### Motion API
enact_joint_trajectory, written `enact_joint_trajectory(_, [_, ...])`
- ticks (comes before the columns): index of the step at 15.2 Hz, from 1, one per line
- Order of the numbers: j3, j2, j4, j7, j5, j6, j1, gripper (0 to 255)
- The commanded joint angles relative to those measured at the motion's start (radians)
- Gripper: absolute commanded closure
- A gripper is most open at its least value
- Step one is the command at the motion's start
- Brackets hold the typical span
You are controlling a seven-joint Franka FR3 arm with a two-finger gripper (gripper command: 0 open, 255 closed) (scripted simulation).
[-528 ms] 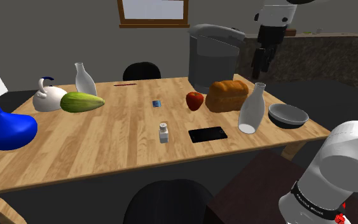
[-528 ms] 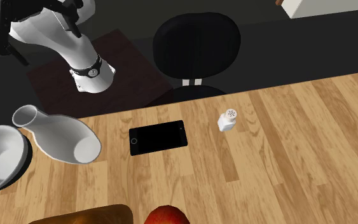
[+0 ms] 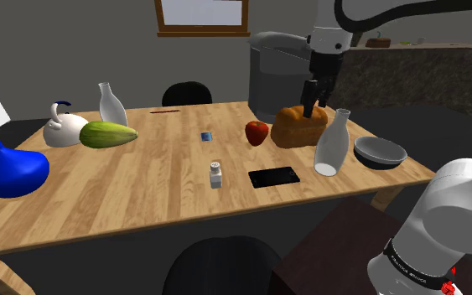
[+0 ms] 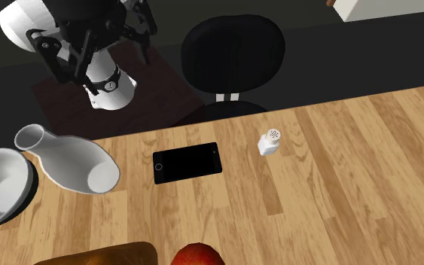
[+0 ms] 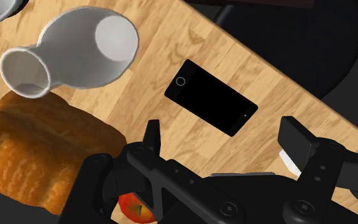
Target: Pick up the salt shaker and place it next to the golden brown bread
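Note:
The salt shaker [image 3: 216,174], small and white with a perforated top, stands upright near the table's front edge [image 4: 270,141]. The golden brown bread [image 3: 299,126] lies at the back right of the wooden table [image 3: 142,193], beside a red apple [image 3: 257,131]. My black gripper [image 3: 313,99] hangs open just above the loaf, well to the right of the shaker in the shoulder view. In the wrist view the fingers [image 5: 151,137] stand wide apart with nothing between them [image 5: 223,130]. The bread [image 5: 37,153] and a black phone [image 5: 210,105] lie below.
A black phone [image 3: 273,177] lies between shaker and bread. A white bottle [image 3: 332,144] and grey bowl [image 3: 380,152] sit right of the loaf, a large grey pot [image 3: 280,75] behind it. A green melon [image 3: 107,135], white vases and a blue vase [image 3: 7,170] occupy the left.
The arm has swung left and down in the shoulder view, from high beyond the table's right end to just above the bread. The gripper stays open; the shaker has not moved.

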Motion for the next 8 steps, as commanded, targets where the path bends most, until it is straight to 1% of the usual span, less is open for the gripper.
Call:
enact_joint_trajectory(1, [0.033, 0.035, -0.009, 0.041, 0.014, 0.048, 0.011, 0])
enact_joint_trajectory(8, [0.137, 0.219, 0.021, 0.177, 0.032, 0.211, 0.038, 0])
